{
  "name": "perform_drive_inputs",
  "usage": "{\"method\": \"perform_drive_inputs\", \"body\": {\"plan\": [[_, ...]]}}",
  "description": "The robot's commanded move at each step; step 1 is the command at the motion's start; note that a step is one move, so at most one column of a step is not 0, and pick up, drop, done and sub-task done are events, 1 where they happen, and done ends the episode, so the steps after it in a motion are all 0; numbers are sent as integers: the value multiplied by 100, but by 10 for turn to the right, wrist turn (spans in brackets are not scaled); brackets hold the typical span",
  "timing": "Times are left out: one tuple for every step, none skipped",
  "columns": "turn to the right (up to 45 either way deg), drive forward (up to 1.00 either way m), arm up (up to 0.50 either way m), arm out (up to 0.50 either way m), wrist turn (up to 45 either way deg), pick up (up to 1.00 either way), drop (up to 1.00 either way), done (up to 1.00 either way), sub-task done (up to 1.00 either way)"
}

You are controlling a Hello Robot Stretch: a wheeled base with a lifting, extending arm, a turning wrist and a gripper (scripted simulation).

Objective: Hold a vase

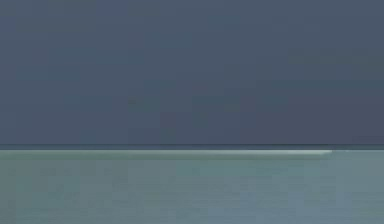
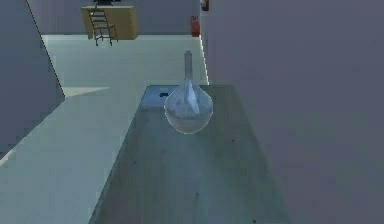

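A clear glass vase (image 2: 188,104) with a round belly and a thin upright neck is in the middle of the arm side view. It shows against the long grey-green countertop (image 2: 195,175) that runs up the picture. I cannot tell whether it rests on the top or hangs above it.
A pale blue patch with a small dark mark lies at the counter's far end, left of the vase. A grey wall (image 2: 310,90) borders the counter's right side. Pale floor (image 2: 60,150) lies to its left, leading to a chair (image 2: 101,24) and a wooden cabinet (image 2: 118,18). The forward view faces a blue-grey wall (image 1: 190,70) above a pale surface (image 1: 190,190).
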Motion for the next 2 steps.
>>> {"method": "perform_drive_inputs", "body": {"plan": [[0,0,50,0,0,0,0,0,0],[0,0,38,0,0,0,0,0,0]]}}
